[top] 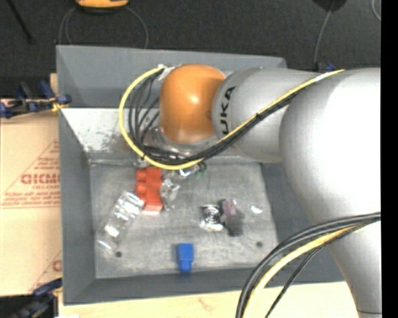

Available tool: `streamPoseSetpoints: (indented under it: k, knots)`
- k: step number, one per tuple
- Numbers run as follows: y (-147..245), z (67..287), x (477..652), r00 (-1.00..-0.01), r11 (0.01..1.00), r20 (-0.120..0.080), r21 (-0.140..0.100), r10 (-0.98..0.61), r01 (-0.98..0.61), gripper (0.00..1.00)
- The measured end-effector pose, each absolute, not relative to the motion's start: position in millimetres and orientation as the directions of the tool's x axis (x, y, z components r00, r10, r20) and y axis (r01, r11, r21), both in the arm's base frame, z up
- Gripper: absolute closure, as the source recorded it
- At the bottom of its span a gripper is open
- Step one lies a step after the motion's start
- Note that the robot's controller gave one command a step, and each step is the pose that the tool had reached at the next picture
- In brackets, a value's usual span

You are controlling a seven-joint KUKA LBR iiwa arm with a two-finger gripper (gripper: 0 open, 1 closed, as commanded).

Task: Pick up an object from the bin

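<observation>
My gripper (169, 189) pokes out from under the arm's wrist, low in the back left part of the bin. It is right beside a red-orange blocky piece (148, 189), at that piece's right edge. I cannot make out whether anything is held. A clear crinkled plastic piece (123, 215) lies just left and in front of the red piece. A shiny silver and dark purple object (222, 216) rests to the gripper's right, near the bin's middle.
A small blue object (184, 257) lies near the front wall. A tiny white scrap (255, 210) sits at the right. The arm and its orange cover hang over the back of the bin and hide the floor there.
</observation>
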State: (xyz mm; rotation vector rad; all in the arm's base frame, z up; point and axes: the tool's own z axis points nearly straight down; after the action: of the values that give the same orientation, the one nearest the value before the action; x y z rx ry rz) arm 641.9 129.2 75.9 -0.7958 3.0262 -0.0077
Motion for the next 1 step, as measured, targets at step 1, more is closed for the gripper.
streamPoseSetpoints:
  k: [1]
  knots:
    - [130.6, 77.8, 643.5, -0.873, 0.873, -0.02, -0.006, -0.487, -0.487, 1.0]
